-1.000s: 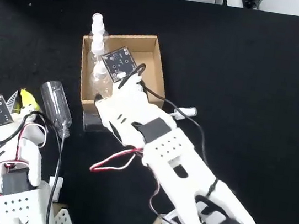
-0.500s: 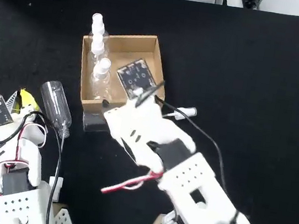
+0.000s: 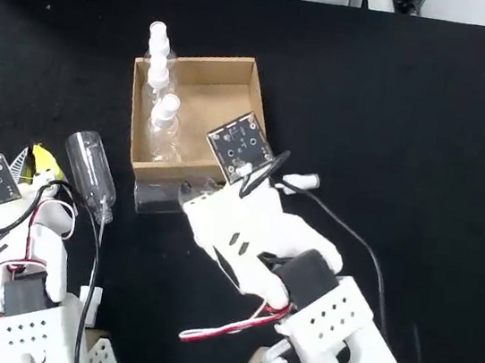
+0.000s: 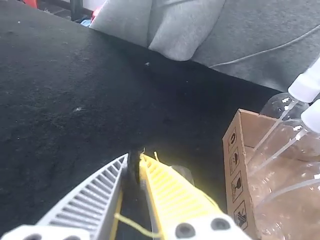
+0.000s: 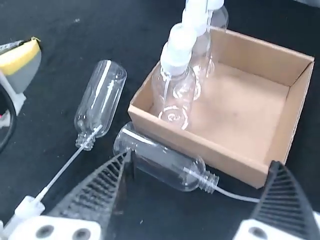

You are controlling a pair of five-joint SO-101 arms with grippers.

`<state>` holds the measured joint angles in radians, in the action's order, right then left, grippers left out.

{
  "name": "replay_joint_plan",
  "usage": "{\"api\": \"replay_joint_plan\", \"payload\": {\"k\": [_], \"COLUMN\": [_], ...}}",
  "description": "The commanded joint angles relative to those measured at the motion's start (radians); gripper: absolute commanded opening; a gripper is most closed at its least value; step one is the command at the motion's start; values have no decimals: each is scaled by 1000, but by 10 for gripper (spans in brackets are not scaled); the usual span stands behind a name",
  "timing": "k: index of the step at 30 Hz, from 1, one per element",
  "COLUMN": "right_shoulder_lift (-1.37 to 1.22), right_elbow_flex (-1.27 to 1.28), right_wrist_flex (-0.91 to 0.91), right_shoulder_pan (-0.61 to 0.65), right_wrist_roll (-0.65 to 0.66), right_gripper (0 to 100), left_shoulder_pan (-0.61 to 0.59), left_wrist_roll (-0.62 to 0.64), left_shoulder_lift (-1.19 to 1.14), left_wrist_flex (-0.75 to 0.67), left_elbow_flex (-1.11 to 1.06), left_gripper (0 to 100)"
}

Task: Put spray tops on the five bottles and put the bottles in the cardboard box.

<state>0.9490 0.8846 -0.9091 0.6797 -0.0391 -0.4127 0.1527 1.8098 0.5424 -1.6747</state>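
Hovering spread wide, the right hand [image 5: 200, 161] hangs over a bottle [image 5: 160, 162] lying on the worktop against the cardboard box's [image 5: 225, 152] outer wall. Its long axis runs finger to finger, so a wrist turn looks needed. The left hand [image 4: 134, 162], pinched shut, sits farther off.

Robot lab: black cloth table [image 3: 433, 109], loose wires [image 3: 222, 328].

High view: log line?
box: three capped bottles | table: two uncapped bottles lying | right gripper: open above bottle by box | left gripper: shut
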Motion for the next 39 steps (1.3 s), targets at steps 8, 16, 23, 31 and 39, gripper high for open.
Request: {"api": "replay_joint_plan", "payload": {"k": [8, 16, 23, 31, 39], "right_shoulder_lift": [28, 27, 27, -5, -194], "right_elbow_flex": [-5, -2, -1, -5, -74], "right_wrist_flex": [-48, -74, -98, -98, -91], "right_shoulder_pan": [23, 23, 74, 74, 75], "right_wrist_roll": [-106, -181, -250, -290, -425], "right_gripper": [351, 351, 351, 351, 355], "left_shoulder_pan": [-13, -13, -13, -13, -13], "left_wrist_roll": [-6, -6, -6, -6, -6], "left_shoulder_lift": [11, 11, 11, 11, 11], "left_wrist_flex": [0, -3, -5, -6, -6], "left_elbow_flex": [-25, -25, -25, -25, -25], "left_gripper": [30, 30, 30, 30, 30]}}
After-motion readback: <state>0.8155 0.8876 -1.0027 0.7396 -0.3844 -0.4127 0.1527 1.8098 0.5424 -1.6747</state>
